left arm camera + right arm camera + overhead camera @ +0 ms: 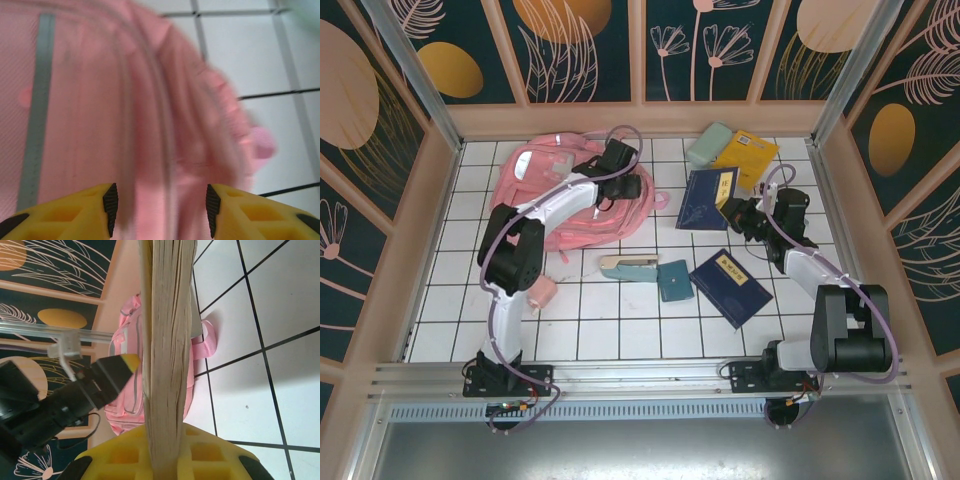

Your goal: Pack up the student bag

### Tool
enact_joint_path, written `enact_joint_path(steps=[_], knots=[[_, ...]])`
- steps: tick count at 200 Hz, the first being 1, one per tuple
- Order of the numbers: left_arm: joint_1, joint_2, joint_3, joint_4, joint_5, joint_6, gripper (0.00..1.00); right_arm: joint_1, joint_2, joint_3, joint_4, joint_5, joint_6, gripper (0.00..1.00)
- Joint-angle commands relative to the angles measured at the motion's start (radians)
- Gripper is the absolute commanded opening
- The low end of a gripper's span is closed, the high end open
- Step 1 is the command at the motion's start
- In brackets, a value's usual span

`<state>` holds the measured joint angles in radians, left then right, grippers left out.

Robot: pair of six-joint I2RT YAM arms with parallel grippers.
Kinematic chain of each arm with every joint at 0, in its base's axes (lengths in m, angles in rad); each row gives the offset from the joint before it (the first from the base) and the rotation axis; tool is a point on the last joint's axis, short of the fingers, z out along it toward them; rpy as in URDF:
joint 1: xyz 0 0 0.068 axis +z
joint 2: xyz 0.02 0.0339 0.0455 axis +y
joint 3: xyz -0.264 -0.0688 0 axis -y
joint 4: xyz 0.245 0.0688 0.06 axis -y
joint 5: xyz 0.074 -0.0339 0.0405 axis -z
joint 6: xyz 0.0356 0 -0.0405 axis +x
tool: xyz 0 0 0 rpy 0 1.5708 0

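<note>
1. The large soft pink backpack (555, 195) lies flat on the white tiled table (620, 330), in the upper left of the overhead view. Its straps trail toward the middle of the frame.
2. The left gripper (620, 158) hangs over the backpack's upper right part. Its white and black arm crosses the bag diagonally from the lower left.
3. In the left wrist view, the yellow fingers (75, 215) with black pads stand spread apart at the bottom edge. Pink fabric shows in the gap between them. The picture is blurred, so I cannot tell whether they touch it. A pale grey strip (37, 100) runs down the left side of that frame.
4. The right gripper (742, 215) sits right of centre in the overhead view, at the right edge of a dark navy book with a yellow label (705, 200).
5. In the right wrist view, its yellow fingers are pressed together on that book. The cream page edges (167, 340) run straight up the middle of the frame, and the backpack shows behind them to the left.
6. A yellow book (750, 155) and a pale green soft case (708, 145) lie at the upper right.
7. Lower down lie a second navy book (730, 288), a small teal wallet (675, 280) and a teal-and-cream stapler-shaped object (628, 266).
8. A small pink pouch (543, 292) lies just beside the left arm.
</note>
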<state>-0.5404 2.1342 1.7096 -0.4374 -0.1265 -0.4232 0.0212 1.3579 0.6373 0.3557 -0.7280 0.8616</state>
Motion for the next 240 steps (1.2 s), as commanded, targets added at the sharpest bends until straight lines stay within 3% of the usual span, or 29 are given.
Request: enact_joint_path(steps=[1,33,48,55,66,77,128,240], knots=[[-0.007,0.047,0.020,-0.107,-0.101,0.079,0.54,0.008,-0.028,0.024,0.019,0.003,-0.024,0.00],[-0.021,0.088,0.033,-0.131,-0.169,0.107,0.54,0.019,-0.029,0.021,0.019,0.006,-0.023,0.00],[-0.028,0.102,0.036,-0.136,-0.191,0.124,0.46,0.026,-0.026,0.021,0.021,0.010,-0.022,0.00],[-0.032,0.105,0.038,-0.139,-0.208,0.130,0.39,0.031,-0.024,0.022,0.024,0.011,-0.018,0.00],[-0.035,0.103,0.038,-0.139,-0.221,0.132,0.16,0.040,-0.022,0.021,0.034,0.013,-0.008,0.00],[-0.035,0.093,0.038,-0.141,-0.238,0.123,0.00,0.050,-0.018,0.023,0.044,0.015,0.000,0.00],[-0.032,-0.052,0.046,-0.137,-0.235,0.084,0.00,0.126,0.023,0.062,0.113,0.035,0.044,0.00],[0.078,-0.368,0.014,-0.028,0.046,0.026,0.00,0.339,0.364,0.270,0.395,0.128,0.193,0.00]])
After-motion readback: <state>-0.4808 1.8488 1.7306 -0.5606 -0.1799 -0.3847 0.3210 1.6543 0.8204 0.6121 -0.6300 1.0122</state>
